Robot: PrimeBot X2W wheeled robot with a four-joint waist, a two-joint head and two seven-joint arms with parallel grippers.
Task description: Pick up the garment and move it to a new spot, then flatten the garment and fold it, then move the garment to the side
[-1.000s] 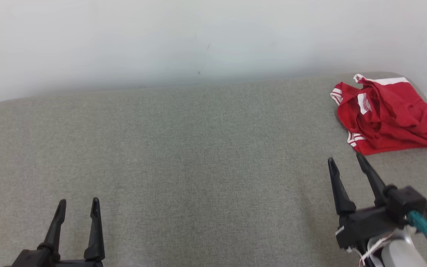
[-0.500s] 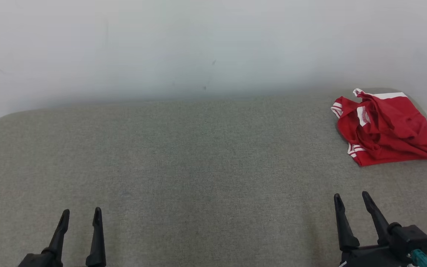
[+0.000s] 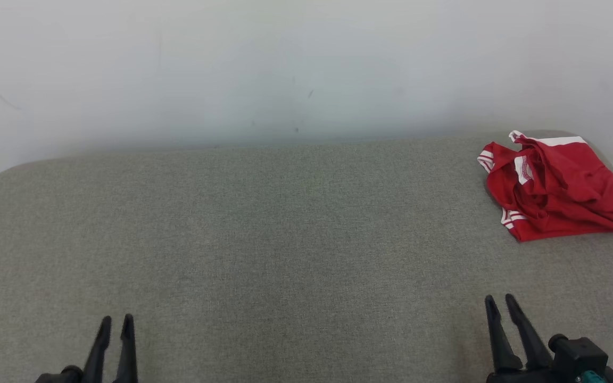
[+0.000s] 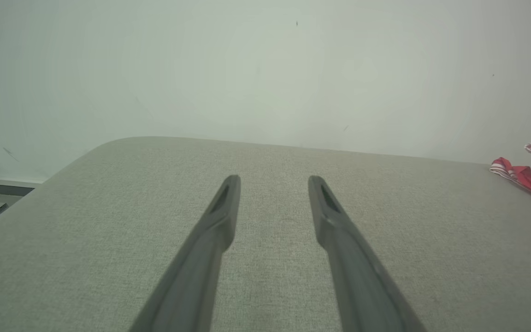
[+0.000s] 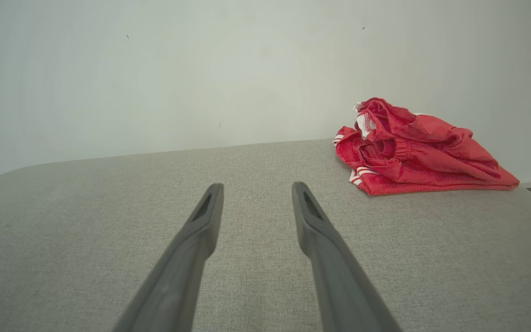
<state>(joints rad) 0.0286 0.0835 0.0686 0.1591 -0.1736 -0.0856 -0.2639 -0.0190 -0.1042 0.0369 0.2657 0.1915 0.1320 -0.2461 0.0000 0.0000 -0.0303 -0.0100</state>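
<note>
Left pincer pose: the left pincer [image 3: 117, 319] sits low and level over the cloth, its two long dark fingers pointing straight ahead toward the wall.
Left pincer state: fingers parted with a clear gap, nothing between them.
Right pincer pose: the right pincer [image 3: 499, 299] is set the same way, low, with its fingers pointing ahead and leaning slightly toward the left pincer; its black wrist block is behind them.
Right pincer state: fingers apart, with bare cloth showing through the gap; nothing is held.
Under both pincers: a grey-green woven fabric tabletop [image 3: 285, 223] with rounded corners runs from beneath the fingers out to the wall.
Garment place: the red fabric garment [image 3: 556, 186], crumpled and trimmed with white stripes, lies on the tabletop ahead of the right pincer and off to its right, well apart from the fingertips. It is far across from the left pincer, at that pincer's right.
Garment axis: from the right pincer the heap is wider than it is high, with its long axis running left to right.
Garment direction: the bunched, white-striped end faces left, toward the middle of the tabletop, and the thin flat corner points right, toward the tabletop's edge.
Beyond the fingertips: a plain white wall [image 3: 285, 64] with a few small dark marks.
</note>
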